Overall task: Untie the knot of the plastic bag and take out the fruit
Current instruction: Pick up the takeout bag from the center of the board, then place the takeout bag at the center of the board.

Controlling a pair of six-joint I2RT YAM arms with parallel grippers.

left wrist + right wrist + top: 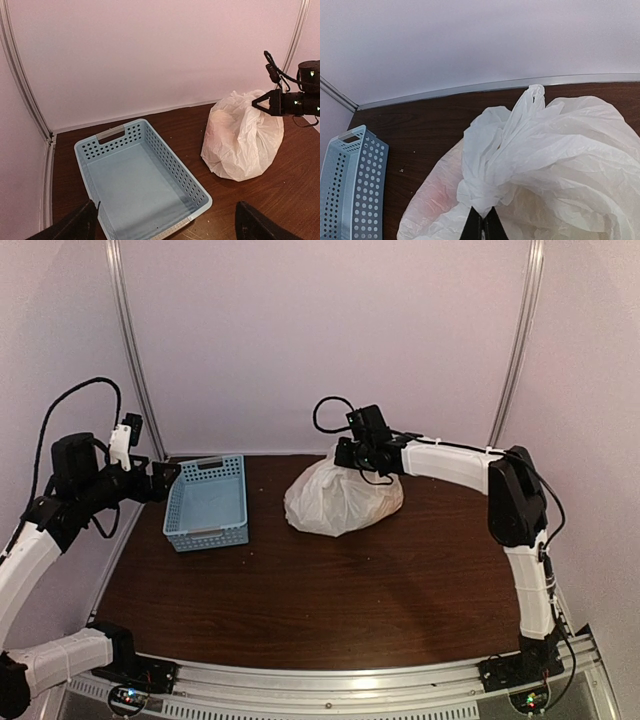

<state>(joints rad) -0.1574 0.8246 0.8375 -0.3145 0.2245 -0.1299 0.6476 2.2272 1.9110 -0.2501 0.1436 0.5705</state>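
The white plastic bag (340,502) sits tied on the brown table, right of the blue basket. My right gripper (483,221) is shut on the knot (487,192), pinching the lower tip of the twisted bunch of handles. In the top view the right gripper (342,453) is at the bag's top. The left wrist view shows the bag (242,142) with the right gripper (257,103) at its upper right side. The fruit is hidden inside; only a faint pinkish tint shows through the plastic. My left gripper (165,227) is open over the basket's near end, holding nothing.
The blue perforated basket (207,502) stands at the table's back left with nothing in it; its wall (170,160) is below the left wrist. White walls with metal rails close the back and sides. Brown table lies in front of the bag.
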